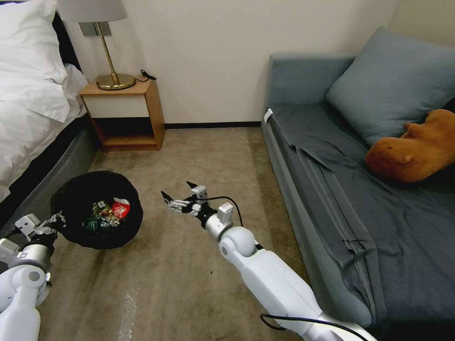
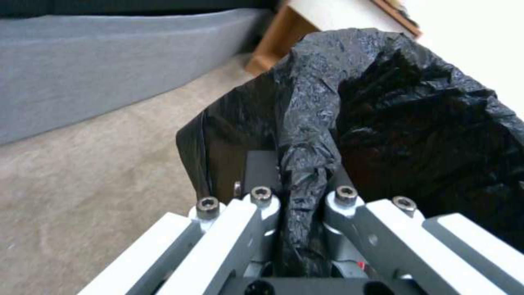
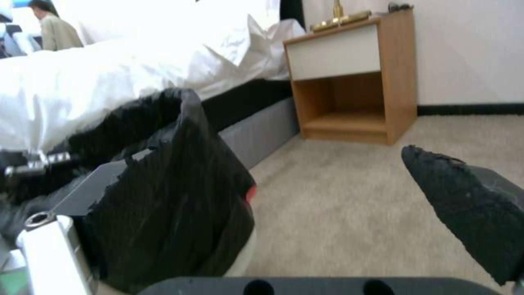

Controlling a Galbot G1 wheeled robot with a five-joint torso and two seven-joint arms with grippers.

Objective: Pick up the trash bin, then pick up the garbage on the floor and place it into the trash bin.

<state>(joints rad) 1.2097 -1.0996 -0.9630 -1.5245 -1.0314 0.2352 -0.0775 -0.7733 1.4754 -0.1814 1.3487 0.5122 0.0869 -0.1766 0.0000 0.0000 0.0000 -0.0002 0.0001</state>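
While the left gripper (image 1: 53,220) at the lower left of the head view clamps the bagged rim of the bin (image 1: 97,209), fingers (image 2: 262,205) closed on a fold of black liner, the bin likely stays tipped so its mouth faces up toward the left arm. Garbage (image 1: 108,211) lies inside it. At centre frame the right gripper (image 1: 176,195) hovers over carpet (image 1: 199,151), spread wide and empty, just beside the bin, with bare floor between bed (image 1: 28,109) and sofa (image 1: 360,180).
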